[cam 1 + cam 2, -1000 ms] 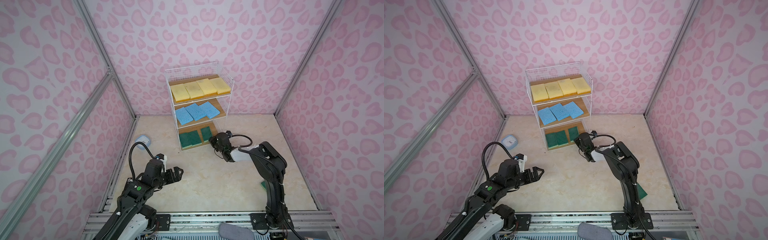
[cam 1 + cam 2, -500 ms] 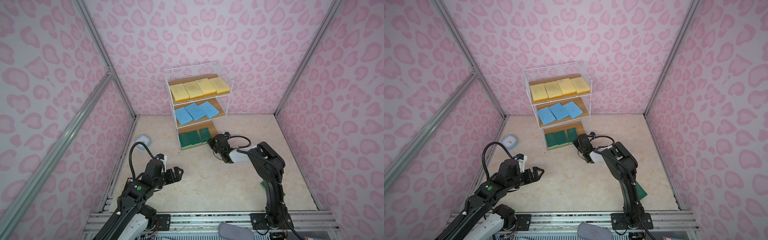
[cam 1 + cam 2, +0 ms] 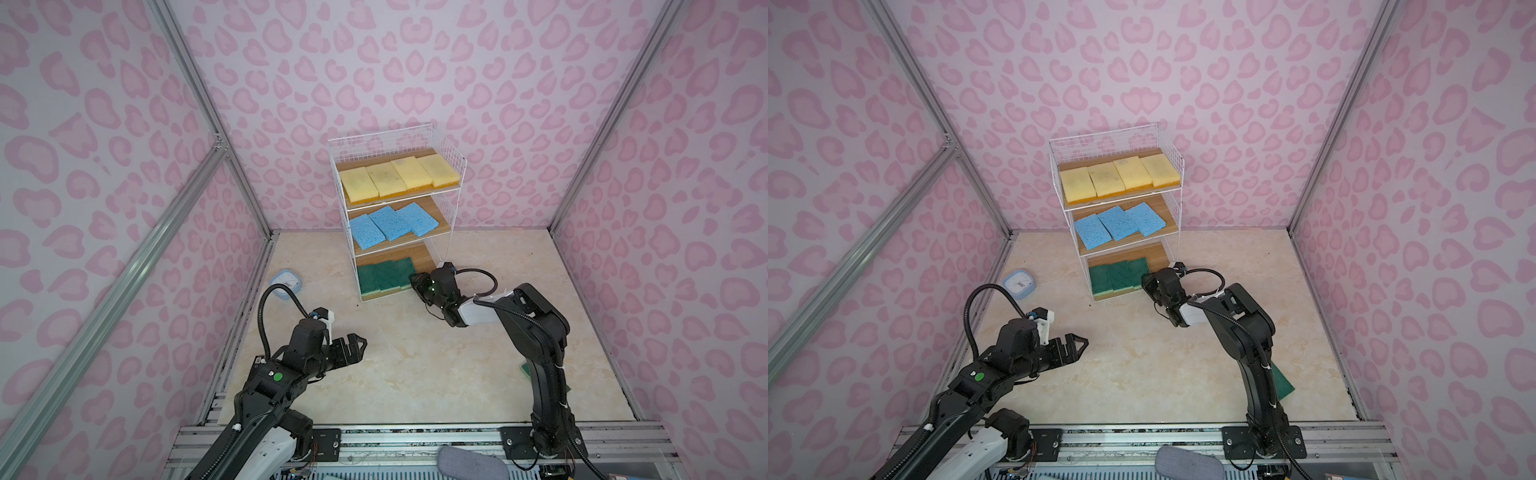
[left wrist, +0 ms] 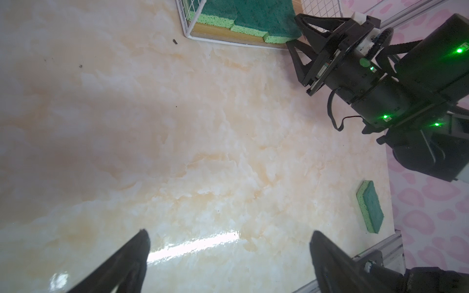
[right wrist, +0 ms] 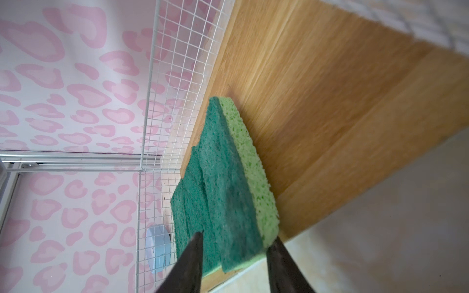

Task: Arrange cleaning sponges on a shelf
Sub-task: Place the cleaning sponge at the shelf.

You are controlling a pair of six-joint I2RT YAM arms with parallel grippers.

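Observation:
The shelf (image 3: 382, 135) (image 3: 1104, 137) stands at the back of the floor. Several yellow cleaning sponges (image 3: 399, 178) lie on its top board and three blue ones (image 3: 390, 224) on the middle board. Three green sponges (image 3: 384, 276) (image 3: 1119, 276) lie side by side on the bottom board. My right gripper (image 3: 415, 280) (image 5: 234, 243) is at that board's front right corner, open, its fingers on either side of the near end of the rightmost green sponge (image 5: 228, 182). Another green sponge (image 3: 1281, 384) (image 4: 371, 208) lies on the floor behind the right arm. My left gripper (image 3: 359, 347) (image 4: 228, 236) hovers open and empty over the front left floor.
A small light-blue clock (image 3: 286, 282) (image 3: 1018, 284) lies on the floor left of the shelf, near the left wall. Pink patterned walls enclose the floor on three sides. A metal rail (image 3: 415, 436) runs along the front edge.
My right gripper pushed a little further left into the bottom tier and its jaws parted, leaving the green sponge lying beside the other two. The left arm has not moved.

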